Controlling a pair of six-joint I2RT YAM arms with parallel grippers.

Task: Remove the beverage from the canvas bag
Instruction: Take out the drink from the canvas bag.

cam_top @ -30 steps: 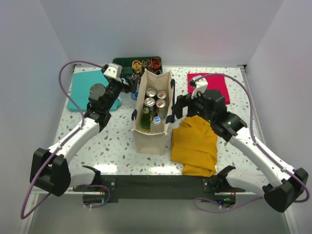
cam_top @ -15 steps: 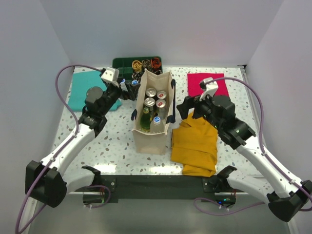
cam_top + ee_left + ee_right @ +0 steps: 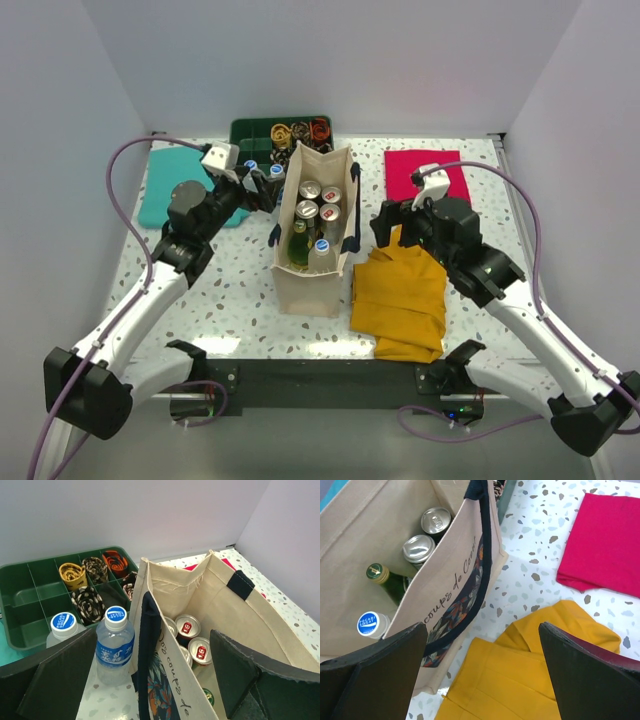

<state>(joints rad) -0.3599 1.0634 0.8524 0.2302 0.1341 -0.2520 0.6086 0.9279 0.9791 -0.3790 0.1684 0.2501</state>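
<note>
1. The canvas bag [image 3: 310, 290] stands upright at the middle of the tabletop [image 3: 225, 295], mouth open.
2. Contents seen from above: 4 cans [image 3: 318, 201] at the far end, then 1 green bottle [image 3: 298, 240] and 1 blue-capped white bottle [image 3: 321, 247] nearer the arms. All sit inside the bag.
3. Left claw [image 3: 154, 632]: spread wide, gripping nothing. In its wrist view the bag's left wall and navy handle lie between its fingers.
4. Right claw [image 3: 482, 625]: spread wide, gripping nothing, just beside the bag's right wall.
5. 2 capped bottles [image 3: 116, 640] stand on the tabletop outside the bag, between it and the green tray [image 3: 255, 130].
6. Cloths lie flat: teal [image 3: 165, 180] far left, red [image 3: 405, 170] far right, mustard [image 3: 400, 300] just right of the bag.
</note>
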